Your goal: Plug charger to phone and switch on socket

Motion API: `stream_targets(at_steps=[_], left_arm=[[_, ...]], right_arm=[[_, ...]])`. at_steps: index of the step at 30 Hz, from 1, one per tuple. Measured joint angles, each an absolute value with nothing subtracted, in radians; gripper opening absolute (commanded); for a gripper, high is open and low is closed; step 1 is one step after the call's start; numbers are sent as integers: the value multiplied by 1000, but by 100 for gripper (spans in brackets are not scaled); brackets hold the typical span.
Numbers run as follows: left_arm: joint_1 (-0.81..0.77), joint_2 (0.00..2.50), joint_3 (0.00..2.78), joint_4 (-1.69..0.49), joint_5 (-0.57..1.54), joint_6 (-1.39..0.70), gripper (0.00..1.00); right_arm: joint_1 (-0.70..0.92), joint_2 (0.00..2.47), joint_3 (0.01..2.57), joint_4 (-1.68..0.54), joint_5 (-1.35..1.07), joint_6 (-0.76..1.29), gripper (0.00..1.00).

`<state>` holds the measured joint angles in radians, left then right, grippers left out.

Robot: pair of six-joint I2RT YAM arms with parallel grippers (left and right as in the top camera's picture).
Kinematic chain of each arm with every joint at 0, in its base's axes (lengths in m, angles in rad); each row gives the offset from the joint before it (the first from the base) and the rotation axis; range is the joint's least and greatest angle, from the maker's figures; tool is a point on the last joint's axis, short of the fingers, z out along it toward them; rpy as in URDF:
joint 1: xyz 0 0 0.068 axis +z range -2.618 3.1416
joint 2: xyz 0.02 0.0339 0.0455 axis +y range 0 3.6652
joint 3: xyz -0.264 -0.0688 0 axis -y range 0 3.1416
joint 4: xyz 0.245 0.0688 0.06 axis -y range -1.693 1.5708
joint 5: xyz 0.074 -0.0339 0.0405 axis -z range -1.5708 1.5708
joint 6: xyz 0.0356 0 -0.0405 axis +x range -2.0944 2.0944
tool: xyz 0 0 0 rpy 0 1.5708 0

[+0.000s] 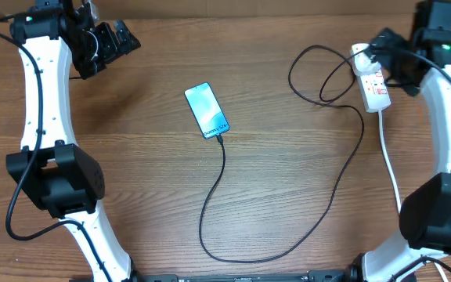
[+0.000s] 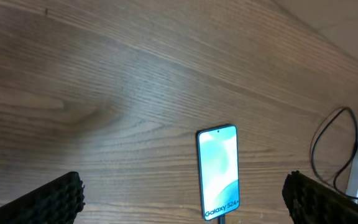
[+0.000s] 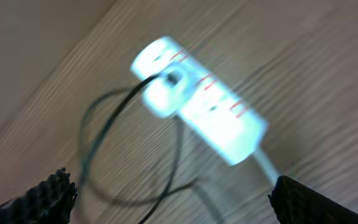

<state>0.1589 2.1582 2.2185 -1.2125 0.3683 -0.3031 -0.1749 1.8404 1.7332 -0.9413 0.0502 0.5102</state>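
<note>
The phone (image 1: 207, 110) lies face up mid-table with its cyan screen lit, and it also shows in the left wrist view (image 2: 217, 171). The black charger (image 1: 331, 204) cable meets the phone's lower short end, loops toward the front edge, then runs up to the white socket (image 1: 373, 82) at the far right. My left gripper (image 1: 120, 43) is open at the far left corner, well back from the phone, with nothing between its fingers (image 2: 42, 202). My right gripper (image 1: 382, 56) hovers open over the socket (image 3: 197, 102), which is blurred, with a white plug in it.
The socket's white cord (image 1: 390, 157) runs down the right side toward the front edge, past the right arm's base. Extra loops of black cable (image 1: 319, 74) lie just left of the socket. The tabletop is bare wood (image 1: 131, 157).
</note>
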Motion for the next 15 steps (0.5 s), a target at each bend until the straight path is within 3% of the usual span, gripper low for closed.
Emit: stream_targets(at_steps=[15], left_arm=[[159,2158,2211,-1251,362,-303,100]], right_arm=[[-269,2023,1733,-826,315,524,100]])
